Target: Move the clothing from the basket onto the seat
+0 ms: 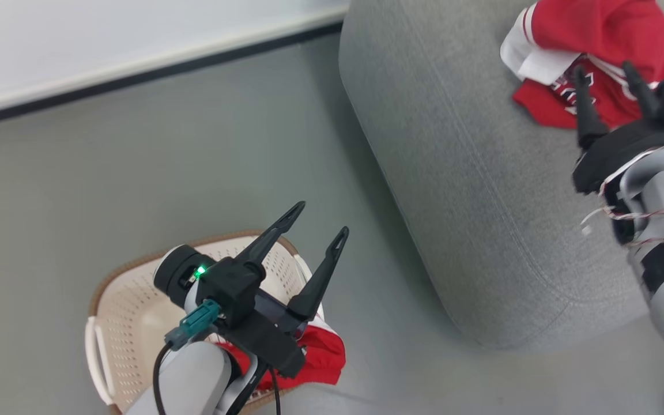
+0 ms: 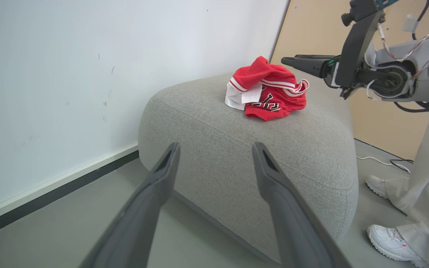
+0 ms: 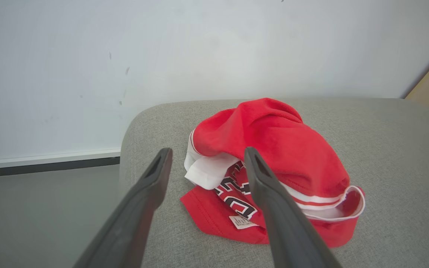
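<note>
A crumpled red garment [image 1: 597, 46] with white trim and dark lettering lies on the grey seat [image 1: 453, 173], and it also shows as the red garment [image 2: 268, 89] and the red garment [image 3: 274, 163] in the wrist views. My right gripper [image 1: 606, 72] stands open just above its near edge, holding nothing. A second red garment [image 1: 320, 357] hangs over the near right rim of the cream basket [image 1: 136, 323]. Above the basket my left gripper [image 1: 320, 218] is open and empty, its arm hiding part of that garment.
The basket stands on grey floor [image 1: 136, 173] left of the seat [image 2: 237, 149]. A white wall with a dark baseboard [image 1: 136, 75] runs behind. A person's white shoes [image 2: 389, 242] and trouser legs stand beside the seat, near a cable [image 2: 385, 162] on the floor.
</note>
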You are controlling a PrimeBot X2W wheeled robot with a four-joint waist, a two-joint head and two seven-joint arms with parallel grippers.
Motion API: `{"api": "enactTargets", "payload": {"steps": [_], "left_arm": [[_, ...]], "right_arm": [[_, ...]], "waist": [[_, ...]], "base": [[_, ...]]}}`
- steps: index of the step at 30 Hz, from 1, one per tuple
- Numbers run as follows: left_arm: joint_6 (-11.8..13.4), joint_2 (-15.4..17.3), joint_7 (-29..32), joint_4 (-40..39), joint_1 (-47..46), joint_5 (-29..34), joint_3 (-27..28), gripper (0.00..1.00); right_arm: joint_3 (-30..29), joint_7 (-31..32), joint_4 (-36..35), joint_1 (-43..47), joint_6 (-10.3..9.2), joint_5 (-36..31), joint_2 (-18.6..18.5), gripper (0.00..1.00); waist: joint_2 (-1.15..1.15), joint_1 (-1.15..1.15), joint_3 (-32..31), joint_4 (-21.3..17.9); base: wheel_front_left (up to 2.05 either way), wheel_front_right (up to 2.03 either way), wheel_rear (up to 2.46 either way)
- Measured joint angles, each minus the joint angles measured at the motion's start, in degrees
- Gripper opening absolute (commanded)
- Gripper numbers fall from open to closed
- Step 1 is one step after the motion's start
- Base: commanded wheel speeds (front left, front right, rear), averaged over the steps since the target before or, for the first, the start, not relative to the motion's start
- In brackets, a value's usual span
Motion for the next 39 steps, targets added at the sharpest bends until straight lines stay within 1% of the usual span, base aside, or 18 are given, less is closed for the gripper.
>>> {"api": "enactTargets", "payload": {"steps": [9, 15, 20, 23, 31, 32, 39], "left_arm": [[1.6, -0.1, -1.8, 3.8, 5.2, -2.9, 3.4, 1.00], [3.9, 0.7, -2.7, 5.1, 9.9, -5.2, 7.3, 1.00], [5.6, 2.3, -2.9, 5.2, 14.2, -6.3, 10.5, 1.00], [6.2, 2.8, -3.0, 5.1, 16.1, -6.8, 12.2, 1.00], [8.3, 4.6, -3.3, 4.5, 20.9, -8.4, 16.5, 1.00], [8.9, 4.6, -3.3, 3.9, 21.7, -8.4, 16.7, 1.00], [10.2, 4.6, -3.3, 1.2, 26.9, -8.5, 19.9, 1.00]], "right_arm": [[1.1, -0.1, -4.2, 6.4, 0.56, -0.3, 3.7, 1.00], [0.9, -0.1, -7.0, 12.7, 0.56, -0.2, 6.1, 1.00], [0.9, -0.1, -10.5, 18.2, 0.40, -0.2, 7.1, 1.00], [1.0, -0.1, -13.2, 21.4, -0.11, -0.2, 7.3, 1.00], [0.7, -0.1, -21.1, 28.5, -2.33, -1.2, 7.2, 1.00], [0.5, -0.1, -22.0, 29.6, -2.70, -1.2, 7.2, 1.00], [-0.1, -0.1, -28.9, 36.7, -4.72, -1.7, 7.3, 1.00]], "waist": [[0.00, 0.00, -7.2, 2.4], [0.00, -0.01, -11.9, 4.6], [-0.01, 0.00, -15.5, 6.6], [-0.01, 0.00, -17.1, 7.9], [-0.01, 0.00, -20.4, 10.7], [-0.01, 0.00, -20.7, 11.0], [-0.01, 0.00, -22.4, 12.0]], "base": [[0.00, 0.00, 0.00], [0.00, 0.00, 0.00], [0.00, 0.00, 0.00], [0.00, 0.00, 0.00], [0.00, 0.00, 0.00], [0.00, 0.00, 0.00], [0.00, 0.00, 0.00]]}}
